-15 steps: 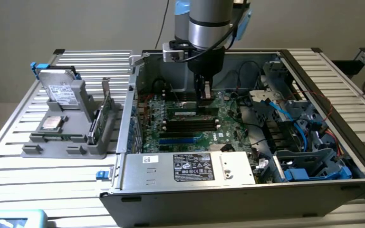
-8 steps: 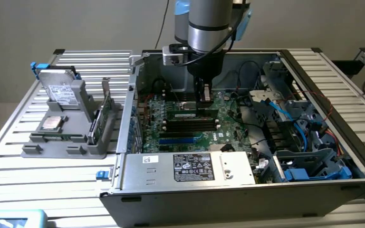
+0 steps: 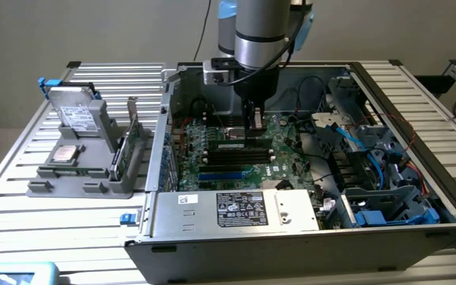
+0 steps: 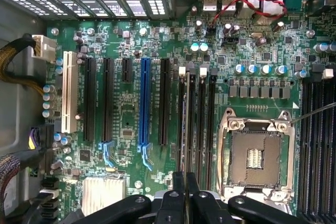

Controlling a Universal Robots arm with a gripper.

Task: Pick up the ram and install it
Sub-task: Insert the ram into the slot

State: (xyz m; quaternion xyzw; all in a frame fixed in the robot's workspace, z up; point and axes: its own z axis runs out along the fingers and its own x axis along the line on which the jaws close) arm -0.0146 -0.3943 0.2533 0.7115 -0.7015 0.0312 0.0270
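The tool [image 4: 186, 203], pinched together on the ram [image 4: 187, 121], holds it edge-on at the black memory slots [image 4: 202, 124]: pickup done, seating apparently unfinished.

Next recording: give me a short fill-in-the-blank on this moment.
1. The gripper is shut on the ___.
2. The motherboard's processor socket is ___.
3. The holder carrying the hard drive is coloured ___.
Missing words: ram; empty; grey.
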